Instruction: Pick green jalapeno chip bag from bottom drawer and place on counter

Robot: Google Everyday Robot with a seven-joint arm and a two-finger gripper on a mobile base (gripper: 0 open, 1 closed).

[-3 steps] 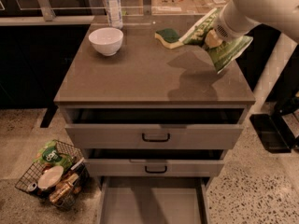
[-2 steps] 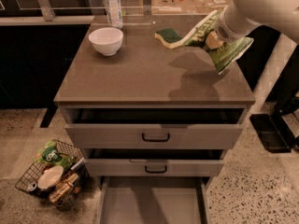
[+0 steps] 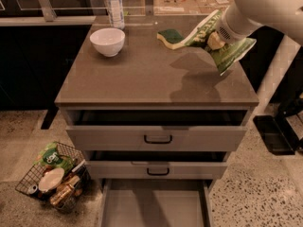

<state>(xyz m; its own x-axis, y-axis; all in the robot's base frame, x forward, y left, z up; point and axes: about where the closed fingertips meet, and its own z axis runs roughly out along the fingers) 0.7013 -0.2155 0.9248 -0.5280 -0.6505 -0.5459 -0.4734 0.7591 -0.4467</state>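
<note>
While opening on the green jalapeno chip bag (image 3: 231, 55), end effector (image 3: 215, 40) hovers | above counter (image 3: 142, 74) right rear

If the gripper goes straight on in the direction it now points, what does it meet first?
Probably the sponge. The gripper, opening on the chip bag above the counter, points left and slightly down, and the sponge lies just beyond the bag's tip. Height is unclear, so it might pass over.

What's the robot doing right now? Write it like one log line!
gripper: opening on green jalapeno chip bag | where: over counter, right side | bottom drawer: open
</note>
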